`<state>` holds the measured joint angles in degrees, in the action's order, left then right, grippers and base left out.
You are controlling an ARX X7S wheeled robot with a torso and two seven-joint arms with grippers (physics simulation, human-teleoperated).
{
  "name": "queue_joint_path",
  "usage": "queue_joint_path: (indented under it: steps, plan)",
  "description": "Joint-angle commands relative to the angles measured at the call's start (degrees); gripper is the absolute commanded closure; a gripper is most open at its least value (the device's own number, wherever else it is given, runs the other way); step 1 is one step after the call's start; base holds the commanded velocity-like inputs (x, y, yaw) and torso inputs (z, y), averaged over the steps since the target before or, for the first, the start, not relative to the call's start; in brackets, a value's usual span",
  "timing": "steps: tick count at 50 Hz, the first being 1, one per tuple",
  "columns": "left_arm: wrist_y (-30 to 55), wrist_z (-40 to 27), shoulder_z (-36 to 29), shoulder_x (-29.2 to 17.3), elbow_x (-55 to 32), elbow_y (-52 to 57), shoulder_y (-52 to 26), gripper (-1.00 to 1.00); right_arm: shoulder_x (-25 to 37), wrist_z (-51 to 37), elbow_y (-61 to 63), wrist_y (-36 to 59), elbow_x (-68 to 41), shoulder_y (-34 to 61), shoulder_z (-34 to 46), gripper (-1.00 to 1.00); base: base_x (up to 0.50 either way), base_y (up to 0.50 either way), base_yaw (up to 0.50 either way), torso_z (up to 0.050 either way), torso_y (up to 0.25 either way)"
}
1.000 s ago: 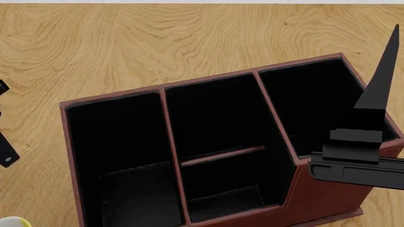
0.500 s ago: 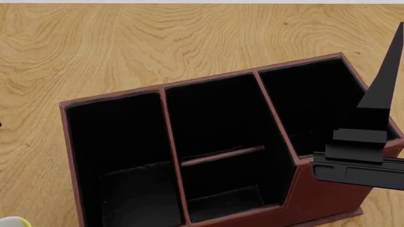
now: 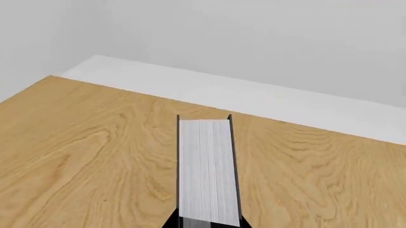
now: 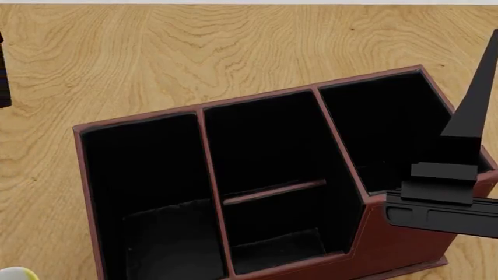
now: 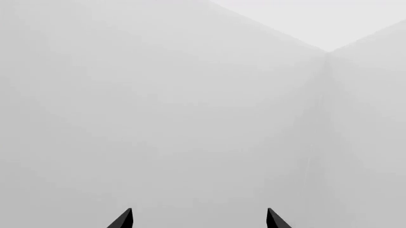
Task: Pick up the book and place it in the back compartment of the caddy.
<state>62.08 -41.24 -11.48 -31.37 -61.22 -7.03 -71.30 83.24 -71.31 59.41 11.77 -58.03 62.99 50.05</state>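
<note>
On my head camera, nearest to me at the bottom left corner, I see a sliver of the white-and-yellow mug (image 4: pixel 14 274). Filling the lower and middle frame is the caddy (image 4: pixel 404 242), dark red-brown with black lining, sitting on the wooden table (image 4: pixel 233 46). Its middle column is split by a thin red crossbar (image 4: pixel 274 192); the back compartment (image 4: pixel 276 248) is the larger cell beyond that bar, and I see only black lining in it. The smaller middle cell lies between the bar and the low stepped wall at the bottom of the frame, with undivided cells on either side.

At the right edge of the head view, my right gripper (image 5: pixel 199 219) hangs over the caddy's right end, one black finger pointing up toward the upper right. On the right wrist camera its two fingertips (image 5: pixel 122 220) stand well apart with nothing between them, facing only pale wall.

At the upper left edge of the head view a dark sliver shows; I cannot tell what it is.

On the left wrist camera, the book (image 3: pixel 208 171) runs up from the bottom centre of the frame, white-grey page edge toward the lens between thin black covers, above the table. Dark finger tips flank its lower end, so my left gripper appears to pinch it, though the fingers are barely in view. Beyond are the table's far edge and white walls.
</note>
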Motion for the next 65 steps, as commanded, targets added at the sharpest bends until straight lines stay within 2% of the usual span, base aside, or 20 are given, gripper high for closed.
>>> queue_joint_path:
  steps: [1,6,11,43,65]
  plan:
    - [3.51,3.08,-1.72,-1.45,-1.53,2.08,-5.56,1.00,-0.03,-0.06,0.04,-0.24,0.32,0.04,0.54,-1.00,0.00,0.00,0.00,0.000,0.000]
    - [5.45,8.08,-5.00,-2.52,-1.79,3.40,-8.43,1.00,0.17,-0.07,0.18,-0.11,-0.08,0.61,0.60,-1.00,0.00,0.00,0.00,0.000,0.002]
    - [6.47,7.90,-4.48,-2.35,-3.03,3.23,-9.54,1.00,0.07,-0.14,0.18,-0.07,0.00,0.88,0.99,-1.00,0.00,0.00,0.00,0.000,0.002]
    - [11.37,22.81,-11.63,-3.49,-6.35,6.00,-19.76,1.00,0.51,-0.43,0.40,-0.49,-0.18,3.26,3.45,-1.00,0.00,0.00,0.00,0.000,0.002]
    - [17.26,30.39,-15.60,-0.91,-12.72,8.46,-26.13,1.00,2.30,-0.49,0.34,-2.74,0.63,3.91,5.58,-1.00,0.00,0.00,0.00,0.000,0.001]
